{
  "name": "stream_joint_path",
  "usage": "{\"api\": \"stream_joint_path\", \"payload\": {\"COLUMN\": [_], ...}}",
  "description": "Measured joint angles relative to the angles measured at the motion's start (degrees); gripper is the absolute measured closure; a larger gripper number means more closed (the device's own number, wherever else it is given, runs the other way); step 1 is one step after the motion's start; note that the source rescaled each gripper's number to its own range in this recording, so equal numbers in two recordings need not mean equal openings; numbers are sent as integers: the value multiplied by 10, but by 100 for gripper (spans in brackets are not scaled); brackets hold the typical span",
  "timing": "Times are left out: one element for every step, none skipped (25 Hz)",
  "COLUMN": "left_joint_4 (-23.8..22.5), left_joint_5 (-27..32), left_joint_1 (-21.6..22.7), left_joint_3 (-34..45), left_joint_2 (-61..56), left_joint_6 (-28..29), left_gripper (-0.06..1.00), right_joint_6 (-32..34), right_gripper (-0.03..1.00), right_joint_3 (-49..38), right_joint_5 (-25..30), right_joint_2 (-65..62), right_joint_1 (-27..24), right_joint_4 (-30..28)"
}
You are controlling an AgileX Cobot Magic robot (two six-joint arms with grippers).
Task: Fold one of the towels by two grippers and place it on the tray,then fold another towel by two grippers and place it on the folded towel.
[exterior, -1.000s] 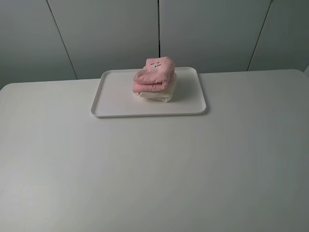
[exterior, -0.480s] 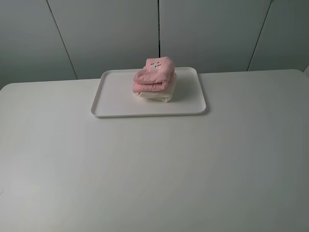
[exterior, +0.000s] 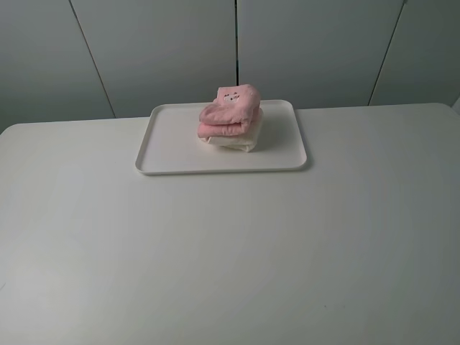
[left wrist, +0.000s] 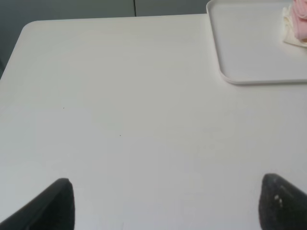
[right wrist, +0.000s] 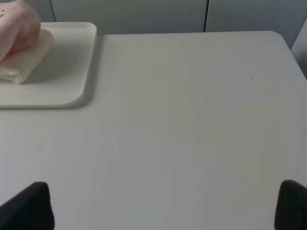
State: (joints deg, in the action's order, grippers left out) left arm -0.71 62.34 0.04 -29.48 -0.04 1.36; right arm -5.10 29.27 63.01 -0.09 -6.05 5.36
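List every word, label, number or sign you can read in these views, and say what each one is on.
No text can be read in any view.
Pink towel: a small dark embroidered mark on top, too small and blurred to read.
Cream towel, tray, table: no print visible.

White table (exterior: 230, 244) w/ rounded far corners filled most of the view; behind it stood a grey panelled wall (exterior: 158, 50) (dark vertical seams), soft even light.
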Motion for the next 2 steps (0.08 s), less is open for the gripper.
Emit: {"api": "stream_joint_path", "payload": {"left_joint_4": [0, 0], "left_joint_5": [0, 0], "left_joint_1": [0, 0], "left_joint_3": [0, 0], "left_joint_2": [0, 0], "left_joint_6": [0, 0], "left_gripper": [-5, -5], "right_joint_6": [0, 0], "right_gripper": [-3, -3], "right_joint_3": [0, 0], "right_joint_5": [0, 0], "right_joint_2": [0, 0], "right_joint_1": [0, 0], "right_joint_4": [0, 0]}}
